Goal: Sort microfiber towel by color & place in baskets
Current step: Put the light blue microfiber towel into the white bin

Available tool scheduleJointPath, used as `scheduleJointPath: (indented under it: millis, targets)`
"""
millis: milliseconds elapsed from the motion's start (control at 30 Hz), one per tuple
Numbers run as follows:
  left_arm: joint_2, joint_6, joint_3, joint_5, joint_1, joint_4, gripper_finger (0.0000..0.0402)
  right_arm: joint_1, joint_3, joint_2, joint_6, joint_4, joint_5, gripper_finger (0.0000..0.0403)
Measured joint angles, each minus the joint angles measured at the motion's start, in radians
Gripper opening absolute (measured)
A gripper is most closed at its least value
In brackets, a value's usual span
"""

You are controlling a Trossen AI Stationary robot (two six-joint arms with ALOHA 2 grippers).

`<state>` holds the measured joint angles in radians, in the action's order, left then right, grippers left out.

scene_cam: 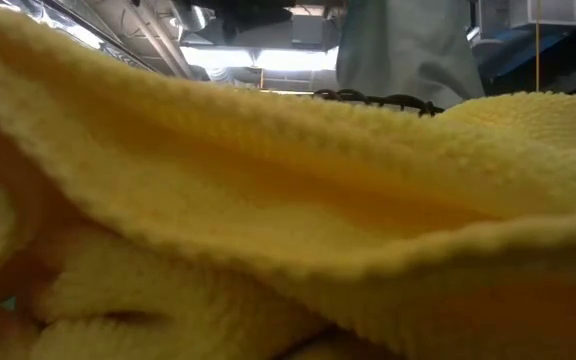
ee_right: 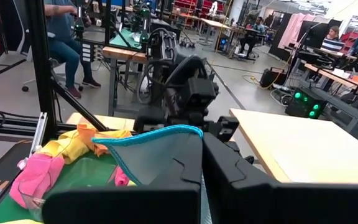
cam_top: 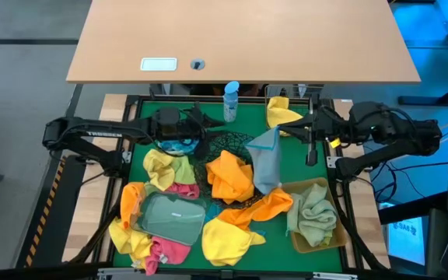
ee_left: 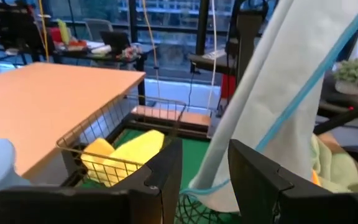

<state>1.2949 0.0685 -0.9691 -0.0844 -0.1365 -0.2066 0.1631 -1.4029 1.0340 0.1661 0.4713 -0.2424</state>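
My right gripper [cam_top: 285,130] is shut on a grey towel with a light-blue hem [cam_top: 267,162]. The towel hangs over the round black wire-mesh bowl [cam_top: 225,145]. My left gripper [cam_top: 205,128] [ee_left: 205,180] is open, level, and faces the hanging towel [ee_left: 291,93] from the table's left without touching it. The square wire basket [cam_top: 273,99] [ee_left: 114,127] holds a yellow towel [ee_left: 126,152]. The tan bin [cam_top: 323,187] holds a green towel [cam_top: 314,211]. The clear tray [cam_top: 169,215] rests on yellow and pink towels. In the low view a yellow towel [scene_cam: 268,220] fills nearly everything. My right gripper [ee_right: 201,174] pinches the grey towel's upper hemmed edge [ee_right: 160,134] between its two fingers, coming level from the table's right. The towel [cam_top: 269,175] is lifted and hangs slack below the fingers, its lower end against the orange towel by the mesh bowl.
Orange [cam_top: 228,175], yellow [cam_top: 225,239] and pink [cam_top: 181,189] towels lie heaped on the green mat. A blue towel [cam_top: 179,145] sits under my left arm. A blue-capped bottle [cam_top: 231,101] stands at the far edge. People sit at desks in the room beyond [ee_right: 64,25].
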Motion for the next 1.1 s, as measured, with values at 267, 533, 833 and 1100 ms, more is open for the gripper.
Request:
scheduleJointPath:
  millis: [267,533,833,1100]
  targets:
    - [0.078,0.0,0.0,0.01,0.022,-0.057,0.0124,0.0,0.0,0.005,0.0,0.001,0.0,0.0002]
    - [0.109,-0.02,0.0,0.035,0.051,-0.15,0.0132,0.0,0.0,0.005,0.0,0.002,0.0,0.0002]
    - [0.109,0.007,0.0,0.023,0.074,-0.147,0.0165,0.0,0.0,0.005,0.0,0.002,0.0,0.0002]
    - [0.126,-0.023,0.0,0.016,0.075,-0.198,0.0235,0.0,0.0,0.005,0.0,0.003,0.0,0.0002]
